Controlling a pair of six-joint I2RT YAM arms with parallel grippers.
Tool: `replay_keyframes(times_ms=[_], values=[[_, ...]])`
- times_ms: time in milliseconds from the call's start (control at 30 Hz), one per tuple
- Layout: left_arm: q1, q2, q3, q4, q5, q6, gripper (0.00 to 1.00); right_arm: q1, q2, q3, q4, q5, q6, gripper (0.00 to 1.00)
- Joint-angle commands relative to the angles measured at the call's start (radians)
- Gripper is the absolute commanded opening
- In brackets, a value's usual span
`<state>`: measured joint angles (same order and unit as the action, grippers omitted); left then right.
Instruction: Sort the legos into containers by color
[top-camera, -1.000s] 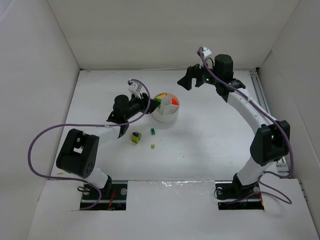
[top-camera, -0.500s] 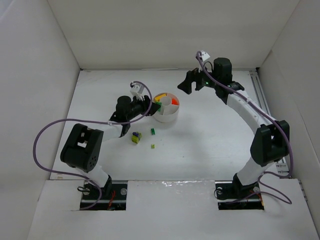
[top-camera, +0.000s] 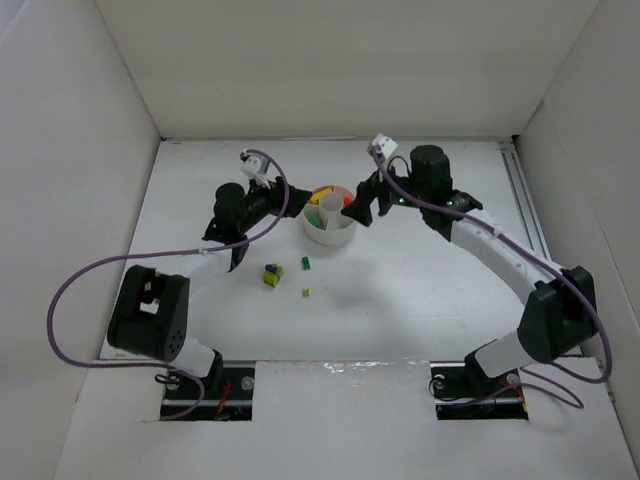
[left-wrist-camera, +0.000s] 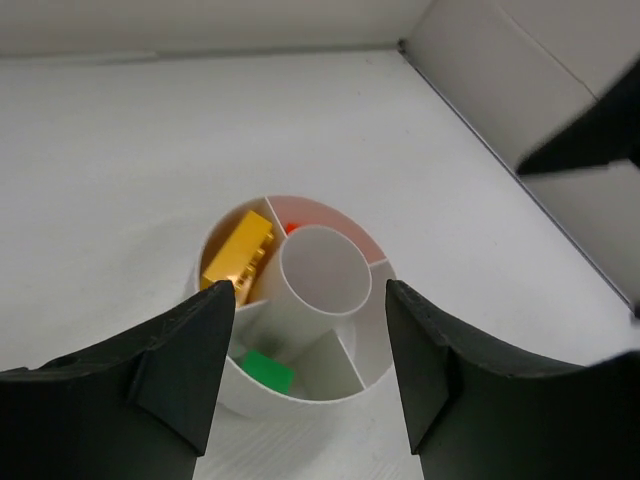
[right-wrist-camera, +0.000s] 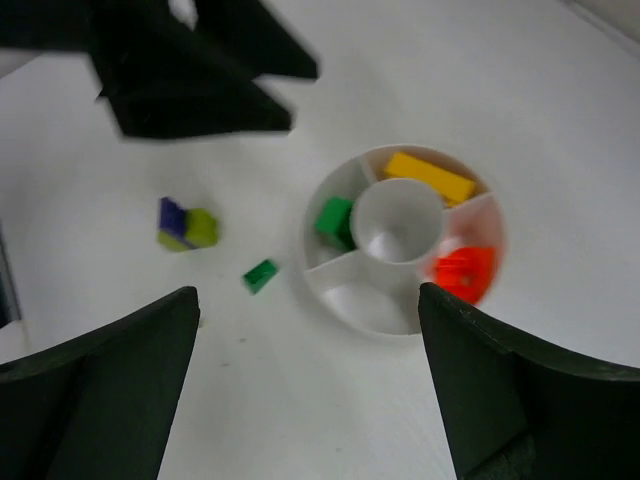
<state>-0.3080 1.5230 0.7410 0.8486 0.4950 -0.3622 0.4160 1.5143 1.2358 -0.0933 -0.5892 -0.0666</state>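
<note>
The top camera looks steeply down from high and far behind the left claw (top-camera: 298, 205) and right claw (top-camera: 352, 212), taking in the whole table (top-camera: 430, 290). Each wrist camera sits just behind its own claw, looking out between the fingers (left-wrist-camera: 180, 370). The left one is low and close to the dish (left-wrist-camera: 300, 400) ahead. The right one is higher and faces down. All three views share the dish.

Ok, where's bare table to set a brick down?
Bare: the table near-right of the dish, and its far edge strip. Crowded: the left gripper and right gripper flank the dish; the purple-yellow clump, green brick and green bit lie near-left of it.
</note>
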Motion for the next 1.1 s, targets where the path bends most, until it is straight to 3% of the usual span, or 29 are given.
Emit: replay_keyframes(times_ms=[0, 100, 233, 333, 400, 500, 600, 667, 733, 900, 1067], values=[[0.061, -0.186, 0.063, -0.017, -0.067, 0.06, 0.58, 0.125, -0.11, -0.064, 0.05, 0.009, -0.081, 0.94], [0.107, -0.268, 0.073, -0.132, -0.147, 0.124, 0.58, 0.246, -0.132, -0.123, 0.05, 0.044, -0.105, 0.87], [0.151, -0.404, 0.09, -0.341, -0.344, 0.183, 0.58, 0.366, -0.096, -0.145, 0.03, 0.135, -0.125, 0.68], [0.152, -0.461, 0.081, -0.45, -0.469, 0.204, 0.58, 0.435, -0.056, -0.109, 0.012, 0.28, -0.055, 0.65], [0.161, -0.517, 0.057, -0.497, -0.528, 0.204, 0.58, 0.467, -0.002, -0.084, -0.023, 0.354, 0.008, 0.56], [0.161, -0.583, 0.017, -0.523, -0.559, 0.204, 0.58, 0.512, 0.021, -0.084, -0.023, 0.393, 0.053, 0.6], [0.161, -0.618, -0.002, -0.569, -0.591, 0.195, 0.58, 0.59, 0.073, -0.079, -0.01, 0.558, 0.147, 0.59], [0.171, -0.632, -0.002, -0.58, -0.601, 0.195, 0.58, 0.65, 0.133, -0.003, -0.075, 0.761, 0.223, 0.57], [0.181, -0.646, -0.012, -0.589, -0.601, 0.195, 0.58, 0.676, 0.24, 0.071, -0.184, 0.865, 0.313, 0.56], [0.181, -0.685, -0.043, -0.612, -0.601, 0.195, 0.58, 0.676, 0.351, 0.204, -0.27, 0.953, 0.448, 0.56], [0.19, -0.713, -0.052, -0.622, -0.592, 0.204, 0.58, 0.676, 0.373, 0.217, -0.295, 0.993, 0.53, 0.56]])
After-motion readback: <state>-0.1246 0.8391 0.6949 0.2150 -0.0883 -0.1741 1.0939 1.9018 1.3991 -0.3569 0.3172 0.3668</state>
